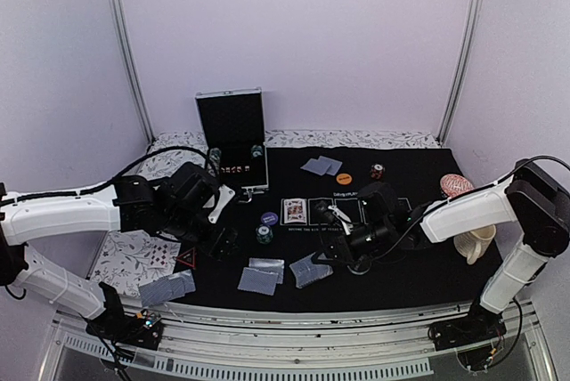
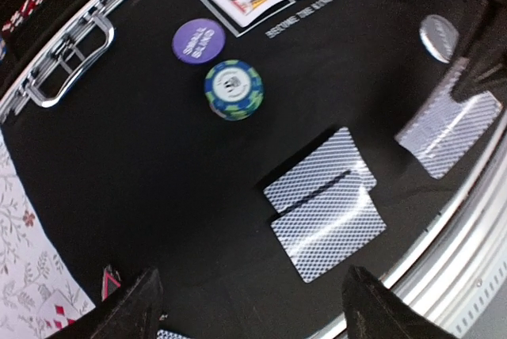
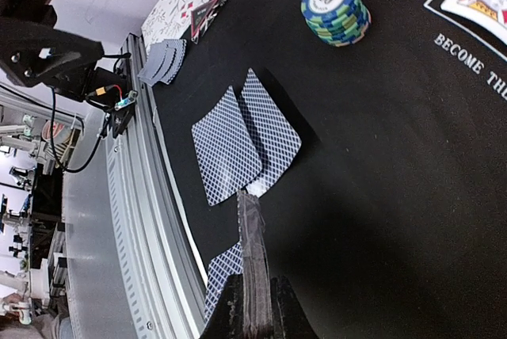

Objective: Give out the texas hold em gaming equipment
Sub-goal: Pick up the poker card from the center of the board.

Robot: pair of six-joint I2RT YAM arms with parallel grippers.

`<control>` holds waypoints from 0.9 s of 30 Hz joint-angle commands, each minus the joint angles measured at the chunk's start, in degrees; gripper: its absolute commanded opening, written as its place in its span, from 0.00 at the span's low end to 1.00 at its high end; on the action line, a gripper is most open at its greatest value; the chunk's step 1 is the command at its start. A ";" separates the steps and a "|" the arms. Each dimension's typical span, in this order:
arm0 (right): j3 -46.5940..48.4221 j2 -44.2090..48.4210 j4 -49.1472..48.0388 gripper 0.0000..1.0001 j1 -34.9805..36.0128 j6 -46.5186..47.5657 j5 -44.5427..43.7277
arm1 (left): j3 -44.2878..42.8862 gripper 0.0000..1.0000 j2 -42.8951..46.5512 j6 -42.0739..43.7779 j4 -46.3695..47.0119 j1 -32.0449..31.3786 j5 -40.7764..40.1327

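Observation:
My right gripper [image 1: 343, 252] is shut on a deck of cards, seen edge-on in the right wrist view [image 3: 253, 252]. It is held over the black mat [image 1: 401, 265] above a card pair [image 1: 309, 270]. Another grey-blue card pair [image 1: 261, 276] lies to the left; it also shows in the left wrist view [image 2: 325, 204] and the right wrist view [image 3: 245, 137]. A green-blue chip stack [image 1: 264, 234] and a purple "small blind" disc [image 1: 269, 218] sit mid-mat. My left gripper [image 1: 221, 243] hovers open and empty [image 2: 253, 307] near the red triangle marker [image 1: 186, 258].
An open metal case [image 1: 233, 136] stands at the back left. A card pair [image 1: 321, 166], an orange disc [image 1: 344, 179] and a red-black chip stack [image 1: 378, 171] lie at the far side. More cards [image 1: 167, 287] lie front left. A mug [image 1: 475, 243] stands at the right.

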State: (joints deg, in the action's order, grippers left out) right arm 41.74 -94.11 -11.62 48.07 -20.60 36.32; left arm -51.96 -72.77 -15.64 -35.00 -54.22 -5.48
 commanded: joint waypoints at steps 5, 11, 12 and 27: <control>-4.39 3.19 -1.43 0.02 -0.17 -2.55 -3.09 | 7.00 0.81 -0.22 -19.65 -5.52 4.08 -7.23; -5.65 4.36 0.11 0.14 -0.14 -3.12 -6.54 | 9.48 0.86 1.04 -25.75 -7.71 6.00 -11.29; -5.57 4.25 0.71 0.16 -0.03 -3.13 -7.15 | 9.85 0.88 1.56 -26.51 -7.73 6.63 -11.78; -0.61 4.74 12.09 0.48 2.29 -0.23 -15.90 | 17.51 0.95 8.58 -30.49 -1.19 29.39 -17.16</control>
State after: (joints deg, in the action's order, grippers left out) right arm 38.26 -90.80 -3.01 49.28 -22.70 22.81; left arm -37.39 -65.95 -44.40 -40.34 -31.57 -20.21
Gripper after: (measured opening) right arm 0.478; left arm 0.958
